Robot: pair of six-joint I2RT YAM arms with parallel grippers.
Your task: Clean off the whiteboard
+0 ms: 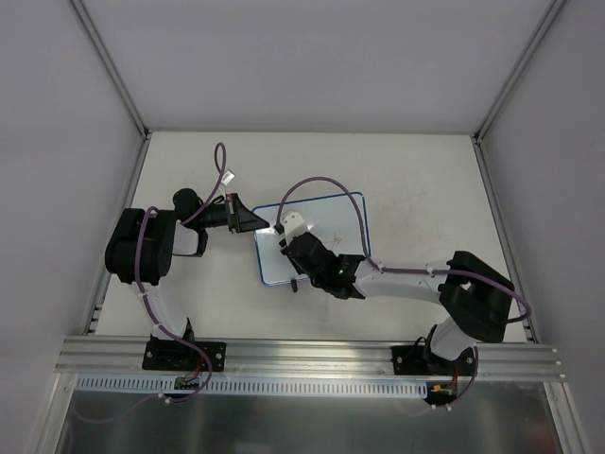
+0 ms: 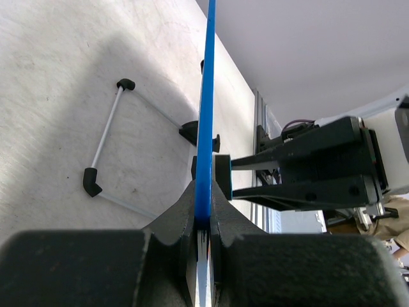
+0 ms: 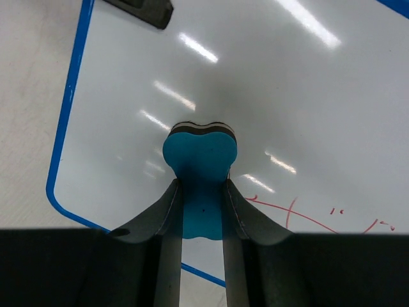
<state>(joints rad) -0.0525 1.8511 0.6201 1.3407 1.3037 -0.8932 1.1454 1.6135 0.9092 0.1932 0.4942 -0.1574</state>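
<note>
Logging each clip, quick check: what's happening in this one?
The left gripper is clamped on the blue frame edge of the whiteboard, steadying it. The right gripper holds a teal eraser, its felt side at the white surface. Red marks show beside the eraser, so the erasing isn't finished.

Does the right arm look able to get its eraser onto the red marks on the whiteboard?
Probably yes. The right gripper holds the eraser at the whiteboard face; the red marks lie just beside it, only bare board between. The left gripper clamps its edge.
</note>
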